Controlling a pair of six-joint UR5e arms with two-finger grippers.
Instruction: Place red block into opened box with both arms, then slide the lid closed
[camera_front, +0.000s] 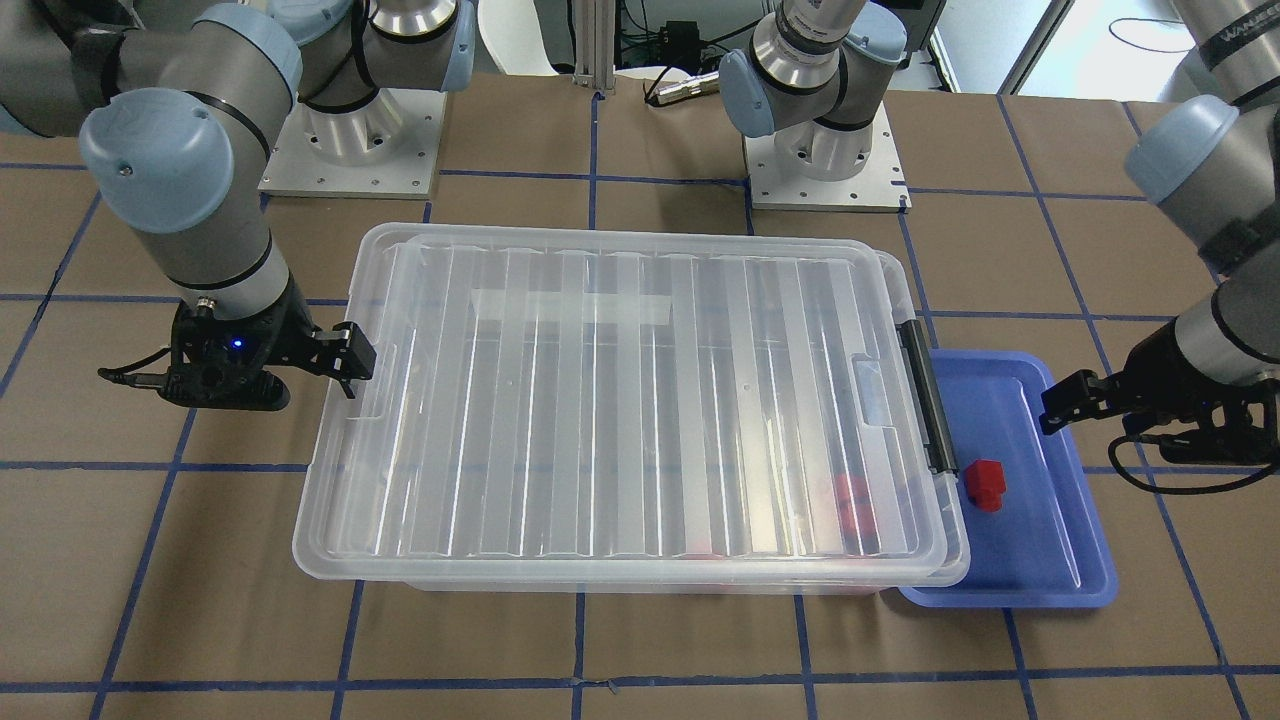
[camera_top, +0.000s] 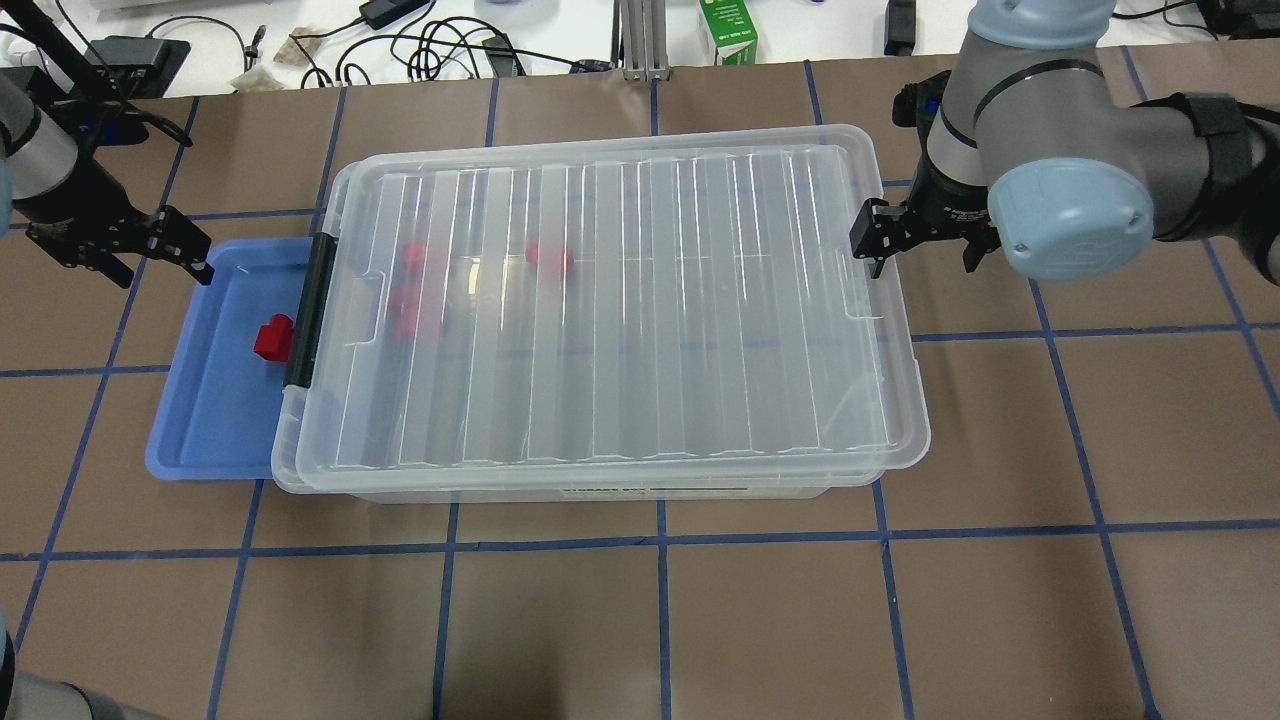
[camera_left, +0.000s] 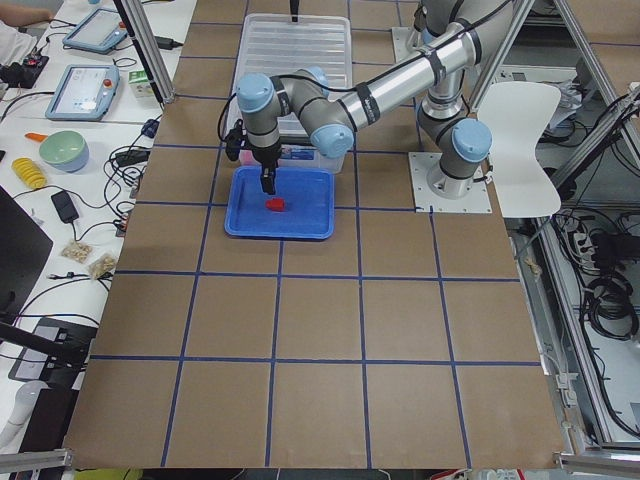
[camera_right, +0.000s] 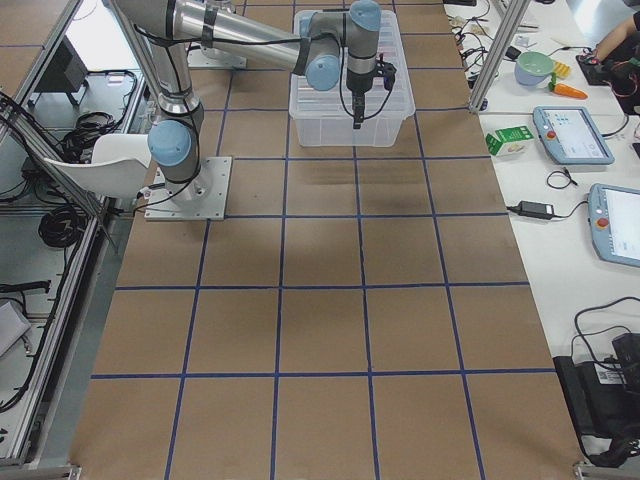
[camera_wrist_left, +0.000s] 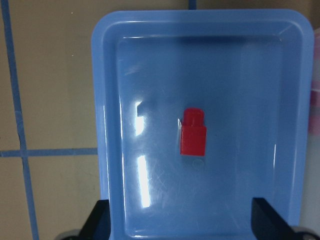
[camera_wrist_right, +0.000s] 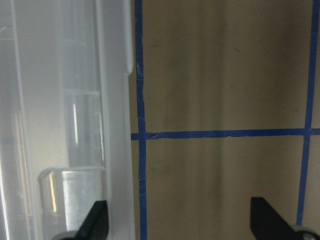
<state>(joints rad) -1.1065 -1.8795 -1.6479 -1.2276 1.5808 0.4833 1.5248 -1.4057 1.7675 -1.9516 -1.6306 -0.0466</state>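
The red block (camera_front: 985, 485) (camera_top: 272, 337) (camera_wrist_left: 193, 132) lies alone in a blue tray (camera_front: 1050, 560) (camera_top: 210, 420) (camera_wrist_left: 110, 100), next to the box's (camera_top: 600, 488) black bar (camera_top: 305, 310). The ribbed clear lid (camera_front: 620, 400) (camera_top: 620, 300) rests on the box and covers nearly all of it, shifted slightly toward my right arm's side. My left gripper (camera_front: 1062, 402) (camera_top: 185, 248) (camera_wrist_left: 182, 225) hangs open above the tray's outer end, short of the block. My right gripper (camera_front: 350, 362) (camera_top: 872, 240) (camera_wrist_right: 180, 222) is open and holds nothing, beside the lid's far short end.
Three more red blocks (camera_top: 550, 260) show blurred through the lid inside the box. The brown table (camera_top: 660, 620) carries a blue tape grid. Cables and a green carton (camera_top: 728, 30) lie along the far edge. Both arm bases (camera_front: 350, 140) stand behind the box.
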